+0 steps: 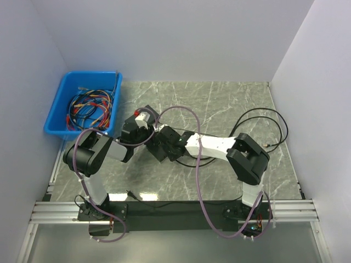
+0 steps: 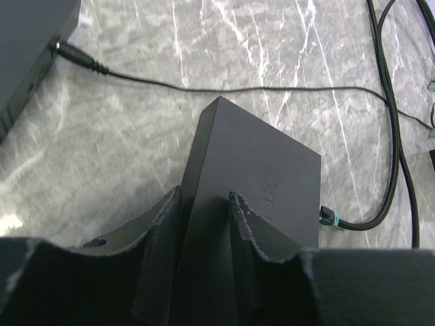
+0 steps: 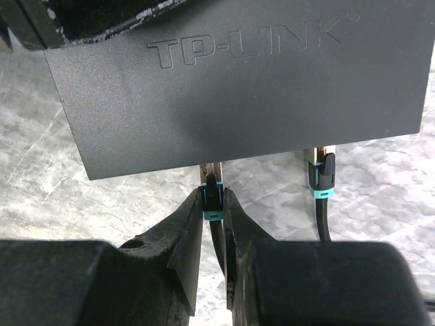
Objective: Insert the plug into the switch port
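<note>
The plug (image 3: 212,200) is held pinched in the right gripper's (image 3: 214,227) closed jaws at the switch's (image 3: 238,88) port edge, the switch's body is clamped by the left gripper (image 2: 204,200), and should the push be skewed, the tip could be jammed or the switch dragged askew.

Robotics lab test cell. Plain white panel walls (image 1: 181,38) box in marble-pattern tabletop (image 1: 230,98). Left arm (image 1: 90,156), right arm (image 1: 219,147) mounted side by side on aluminium extrusion frame (image 1: 299,208) (purple cable loops (image 1: 198,186) hanging loose). Blue bin (image 1: 90,74) holds tangle of coloured wires (image 1: 90,107); TP-Link switch (image 3: 238,81) in work area.
</note>
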Motion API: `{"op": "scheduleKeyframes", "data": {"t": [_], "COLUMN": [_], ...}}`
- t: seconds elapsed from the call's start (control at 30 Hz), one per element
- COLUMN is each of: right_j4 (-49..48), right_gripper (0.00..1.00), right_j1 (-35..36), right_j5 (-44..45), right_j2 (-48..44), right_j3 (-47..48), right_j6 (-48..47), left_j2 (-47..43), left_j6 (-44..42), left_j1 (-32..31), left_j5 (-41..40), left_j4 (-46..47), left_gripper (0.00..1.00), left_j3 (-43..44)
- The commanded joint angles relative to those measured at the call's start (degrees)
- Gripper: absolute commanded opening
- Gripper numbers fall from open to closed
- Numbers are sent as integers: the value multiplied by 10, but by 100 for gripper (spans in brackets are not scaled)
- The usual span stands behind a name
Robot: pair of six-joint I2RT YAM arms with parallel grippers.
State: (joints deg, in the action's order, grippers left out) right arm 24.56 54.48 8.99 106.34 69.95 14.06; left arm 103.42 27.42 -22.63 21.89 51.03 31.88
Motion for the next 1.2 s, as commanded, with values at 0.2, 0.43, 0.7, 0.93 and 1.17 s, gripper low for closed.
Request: {"op": "scheduleKeyframes", "data": {"t": [0.2, 0.43, 0.7, 0.93, 1.17], "right_j4": [-122, -172, -197, -181, -182], "right_gripper": [0, 0, 0, 0, 0], "right_j1": [-32, -52, -62, -68, -80], "right_j5": [30, 14, 27, 39, 26], "right_j2": [11, 36, 33, 25, 42], "right_j3": [69, 55, 55, 108, 145], "right_j6": [2, 14, 15, 2, -1], "left_j2": [62, 75, 91, 97, 103], "left_j6": [-15, -18, -22, -26, -28], "left_j1": [-32, -32, -33, -34, -36], "left_j5": [112, 126, 139, 142, 147], "left_j4": [-96, -116, -138, -147, -156], "left_gripper": [38, 38, 38, 35, 34], "left_j3": [66, 78, 95, 102, 108]}}
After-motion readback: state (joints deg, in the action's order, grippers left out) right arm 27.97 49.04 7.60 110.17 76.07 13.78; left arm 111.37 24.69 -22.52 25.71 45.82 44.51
